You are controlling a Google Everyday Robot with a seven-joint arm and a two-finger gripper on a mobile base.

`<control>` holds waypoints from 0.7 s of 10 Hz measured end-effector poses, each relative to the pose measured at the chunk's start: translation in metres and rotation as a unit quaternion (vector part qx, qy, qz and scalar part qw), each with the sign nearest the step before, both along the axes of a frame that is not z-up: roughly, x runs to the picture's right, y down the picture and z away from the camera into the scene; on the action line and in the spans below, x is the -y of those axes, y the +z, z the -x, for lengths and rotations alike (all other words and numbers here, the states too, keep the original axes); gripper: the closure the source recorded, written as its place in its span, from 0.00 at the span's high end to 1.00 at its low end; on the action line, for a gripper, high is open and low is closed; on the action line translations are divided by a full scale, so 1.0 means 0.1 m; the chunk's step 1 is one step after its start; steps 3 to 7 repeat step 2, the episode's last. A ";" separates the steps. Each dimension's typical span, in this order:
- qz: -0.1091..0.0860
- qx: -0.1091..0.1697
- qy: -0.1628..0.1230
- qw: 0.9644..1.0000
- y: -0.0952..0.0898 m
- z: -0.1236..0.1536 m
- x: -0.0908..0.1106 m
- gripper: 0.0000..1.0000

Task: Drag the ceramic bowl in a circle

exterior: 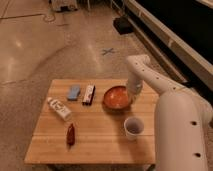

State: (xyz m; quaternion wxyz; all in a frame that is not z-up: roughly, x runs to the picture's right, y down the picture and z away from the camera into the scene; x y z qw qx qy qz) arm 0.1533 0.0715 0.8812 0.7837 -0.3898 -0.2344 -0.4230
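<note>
The bowl (117,97), shallow, round, orange-red with a darker rim, sits on the table (100,135) toward two o'clock. The gripper (132,93) meets its three-o'clock rim; cup (133,127) at five o'clock.

Orange-red ceramic bowl (117,97) upright beside tool (132,93).
</note>
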 end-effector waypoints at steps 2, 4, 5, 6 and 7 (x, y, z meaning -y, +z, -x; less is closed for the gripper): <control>0.006 -0.001 -0.001 1.000 -0.02 -0.14 0.00 0.47; 0.006 -0.001 -0.001 1.000 -0.02 -0.14 0.00 0.47; 0.006 -0.001 -0.001 1.000 -0.02 -0.14 0.00 0.47; 0.006 -0.001 -0.001 1.000 -0.02 -0.14 0.00 0.47; 0.006 -0.001 -0.001 1.000 -0.02 -0.14 0.00 0.47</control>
